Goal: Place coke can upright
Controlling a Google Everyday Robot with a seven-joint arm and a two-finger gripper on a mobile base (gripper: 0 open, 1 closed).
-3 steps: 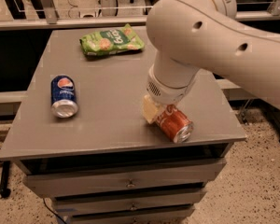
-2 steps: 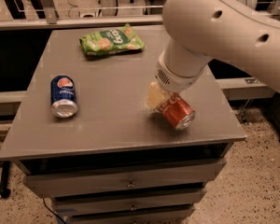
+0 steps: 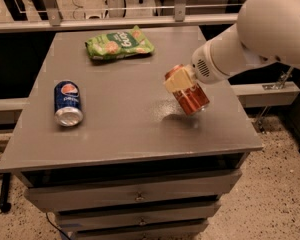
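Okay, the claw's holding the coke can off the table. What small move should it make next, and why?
Probably rotate the wrist until the coke can stands vertical, before lowering it. The claw grips it tilted above the right side of the table, with a shadow beneath, so setting it down now would likely tip it over.

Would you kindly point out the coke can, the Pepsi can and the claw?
coke can (image 3: pixel 194 101), camera view, red side wall.
Pepsi can (image 3: pixel 67 98), camera view, blue label.
claw (image 3: pixel 184 84), camera view, between fingertips, clamped on the coke can above the table's (image 3: pixel 120 129) right side.

Glossy metal coke can (image 3: pixel 192 98) in tool (image 3: pixel 184 85)
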